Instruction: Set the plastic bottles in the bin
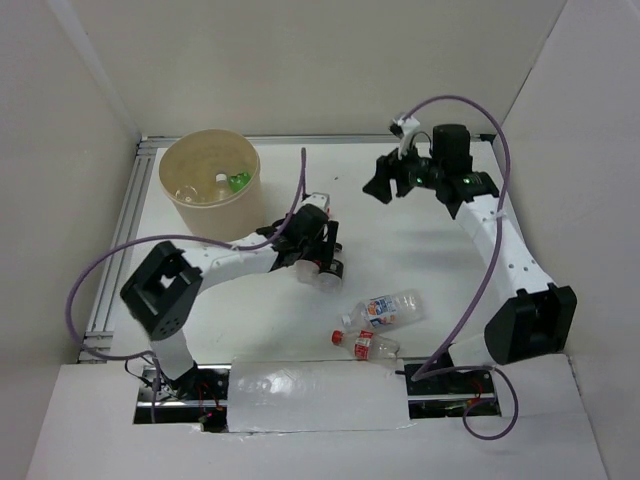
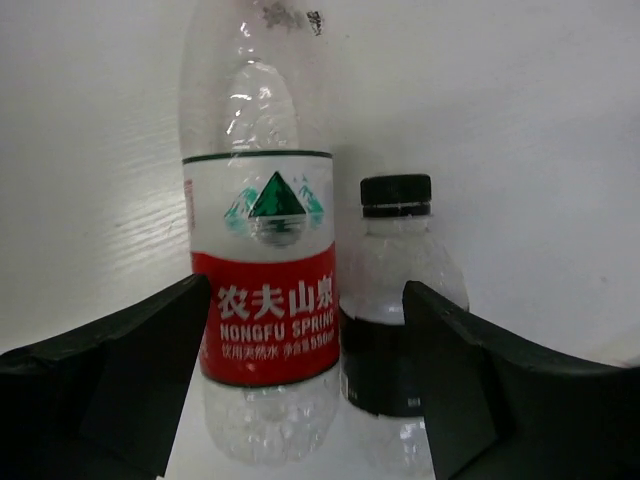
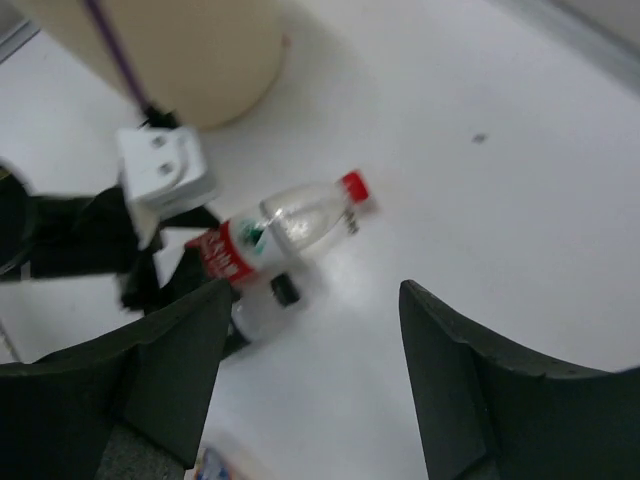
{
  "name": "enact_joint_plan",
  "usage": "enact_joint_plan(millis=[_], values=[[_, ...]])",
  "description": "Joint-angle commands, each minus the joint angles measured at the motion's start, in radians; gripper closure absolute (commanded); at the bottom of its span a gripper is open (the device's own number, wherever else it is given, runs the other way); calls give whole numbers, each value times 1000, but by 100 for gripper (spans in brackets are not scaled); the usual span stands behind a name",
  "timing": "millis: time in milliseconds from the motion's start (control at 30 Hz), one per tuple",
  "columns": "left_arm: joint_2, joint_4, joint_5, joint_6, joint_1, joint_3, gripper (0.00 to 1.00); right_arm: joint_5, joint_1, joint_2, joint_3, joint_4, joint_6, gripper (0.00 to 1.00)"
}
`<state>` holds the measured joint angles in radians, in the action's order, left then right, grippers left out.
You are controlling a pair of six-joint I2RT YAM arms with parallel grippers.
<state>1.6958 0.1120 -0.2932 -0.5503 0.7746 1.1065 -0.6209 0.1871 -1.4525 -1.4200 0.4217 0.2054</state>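
The left pincer is down at the worktop near the middle. Its jaws are spread wide around the red-labelled bottle, with the right finger over the one just beside it, the dark-labelled bottle with its black cap. Both lie on their sides, close enough together that the right finger is over the dark-labelled one. I'd call the pincer released rather than clenched. From the wrist view alone, though, I can't tell whether the inner faces are already touching plastic.

The arm's reach makes sense, since the bin stands just behind and to the left of this spot, in the far left corner. That makes for a short carry. A green bottle lies inside it, along with some other clear plastic I can't make out.

Two more bottles wait on the worktop nearer the arms' bases. One is the blue-white bottle, and the other is the second red bottle, just below it.

The right pincer hangs above the far right of the worktop, jaws apart and holding nothing — kept out of the way, I'd guess, while the left arm works.

The risk is in that overlap — the right finger pressing on a round, slippery bottle could pop it out sideways.
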Motion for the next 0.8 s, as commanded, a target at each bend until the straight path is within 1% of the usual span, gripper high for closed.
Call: enact_joint_plan(millis=[0,33,133,167,200,233,267,333,400,467,600,667,700,767], values=[[108,69,-23,59,2,95,11,-80,-52,87,105,65,43,25],[140,80,-32,59,2,107,19,-94,-81,124,151,65,32,23],[153,94,-32,59,-9,107,36,-131,-118,159,199,65,23,23],[153,94,-32,59,-9,107,44,-131,-138,175,228,65,14,23],[153,106,-32,59,-20,118,50,-148,-147,175,242,65,14,23],[153,106,-18,59,-20,118,54,-160,-147,184,256,65,14,23],[153,106,-18,69,-20,118,60,-160,-147,184,282,65,14,23],[119,106,-6,78,-20,130,68,-171,-147,184,305,74,14,22],[78,115,3,87,-6,163,76,-180,-147,184,335,86,23,17],[-16,126,-9,96,21,193,76,-180,-147,173,349,124,51,15],[-178,160,-81,131,32,327,76,-180,-118,142,374,167,84,15],[-243,179,-122,153,6,361,76,-180,-107,109,383,183,84,17],[-302,190,-141,153,-4,387,76,-180,-95,98,383,183,75,18],[-356,199,-202,162,-60,401,74,-180,-69,80,383,183,66,20]])
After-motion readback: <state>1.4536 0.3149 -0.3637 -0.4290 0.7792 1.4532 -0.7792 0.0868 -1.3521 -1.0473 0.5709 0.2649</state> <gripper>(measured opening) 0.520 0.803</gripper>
